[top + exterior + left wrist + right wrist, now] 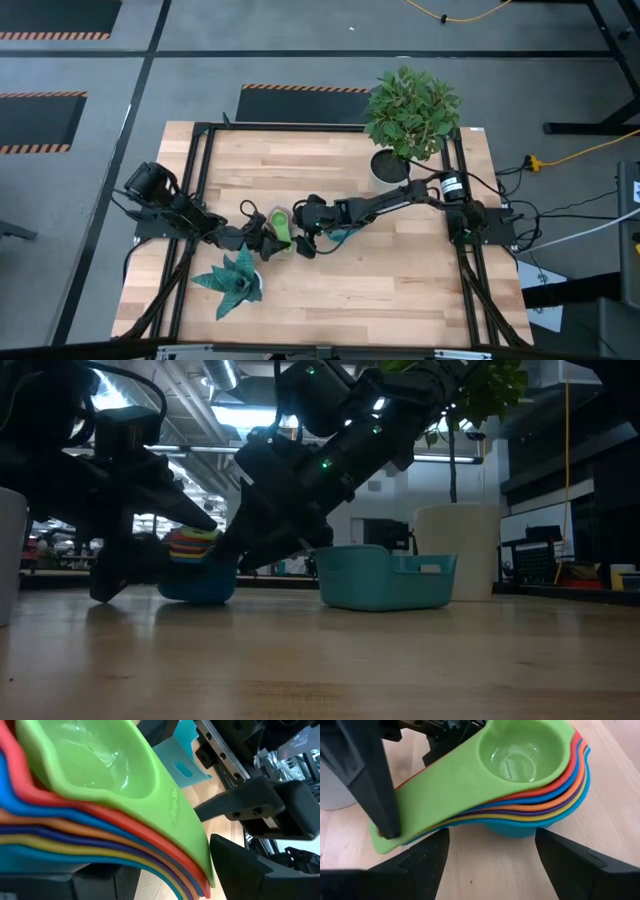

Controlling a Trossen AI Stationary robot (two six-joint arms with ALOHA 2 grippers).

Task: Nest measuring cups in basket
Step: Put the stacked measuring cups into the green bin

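Cup stack (520,785): one nested stack, green cup on top; red, orange, yellow, purple and blue rims show beneath, exact count uncertain; it stands on the table just beside the basket (385,577).
Handling: likely light, stiff, smooth plastic; layers could slide apart, so taking all the handles together looks safest.
Left gripper (262,235): at the stack, on the side away from the basket; whether it clamps the stack cannot be told.
Right gripper (485,855): fingers wide apart, close beside the stack, empty.
Basket: one, teal, apparently empty.
Plants: two, farther from the basket: potted bush (410,110), agave (232,282).
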